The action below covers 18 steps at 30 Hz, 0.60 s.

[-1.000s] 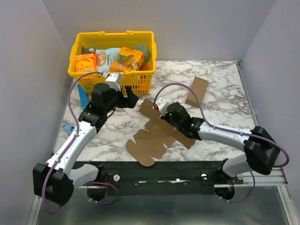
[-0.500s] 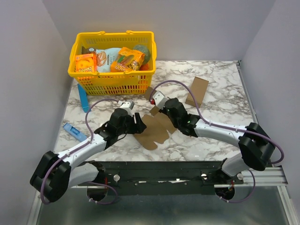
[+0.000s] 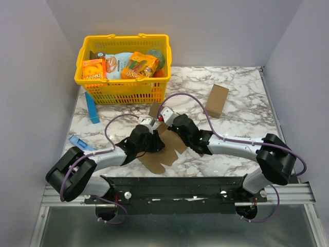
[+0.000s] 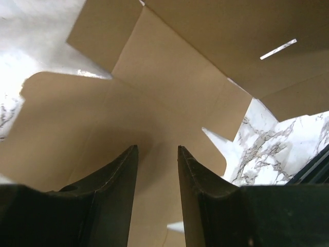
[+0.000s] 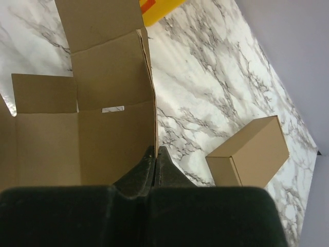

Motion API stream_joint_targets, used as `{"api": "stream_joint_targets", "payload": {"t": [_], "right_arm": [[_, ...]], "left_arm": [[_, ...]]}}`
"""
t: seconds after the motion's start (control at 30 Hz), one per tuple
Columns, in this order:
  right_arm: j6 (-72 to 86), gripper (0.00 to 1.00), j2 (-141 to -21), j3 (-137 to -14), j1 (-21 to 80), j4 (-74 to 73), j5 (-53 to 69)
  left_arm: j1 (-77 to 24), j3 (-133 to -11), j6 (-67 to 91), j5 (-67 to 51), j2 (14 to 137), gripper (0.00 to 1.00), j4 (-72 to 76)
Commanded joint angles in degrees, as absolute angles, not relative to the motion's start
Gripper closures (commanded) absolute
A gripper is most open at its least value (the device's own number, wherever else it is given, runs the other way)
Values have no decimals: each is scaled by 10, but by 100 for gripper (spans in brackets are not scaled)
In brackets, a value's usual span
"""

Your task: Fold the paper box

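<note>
Paper box (image 3: pixel 157 161) half-raised just in front of yellow basket (image 3: pixel 123 90); one panel pinched tight in right gripper (image 5: pixel 155 150), left gripper (image 4: pixel 158 149) parted above it. Risks tearing or slipping free if tugged unevenly.

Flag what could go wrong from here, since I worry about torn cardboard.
1. The right gripper pinches only one thin panel edge of the cardboard sheet; a pull might tear it or slip off.
2. The left gripper hangs open just over the same sheet, close beside the right one; the two could bump.
</note>
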State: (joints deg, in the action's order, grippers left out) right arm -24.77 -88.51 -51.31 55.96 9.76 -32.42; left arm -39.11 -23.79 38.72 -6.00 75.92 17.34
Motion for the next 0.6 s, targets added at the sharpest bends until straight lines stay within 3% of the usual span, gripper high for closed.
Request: {"api": "stream_joint_targets", "payload": {"t": [0.0, 0.23, 0.57], "right_arm": [[-207, 99, -902, -516, 578, 98, -347], [-157, 99, -915, -517, 616, 84, -355], [-75, 99, -920, -495, 629, 56, -308]], "left_arm": [[-403, -218, 400, -44, 795, 55, 238], [-427, -203, 417, -41, 853, 62, 289], [-443, -201, 429, -28, 875, 61, 329]]}}
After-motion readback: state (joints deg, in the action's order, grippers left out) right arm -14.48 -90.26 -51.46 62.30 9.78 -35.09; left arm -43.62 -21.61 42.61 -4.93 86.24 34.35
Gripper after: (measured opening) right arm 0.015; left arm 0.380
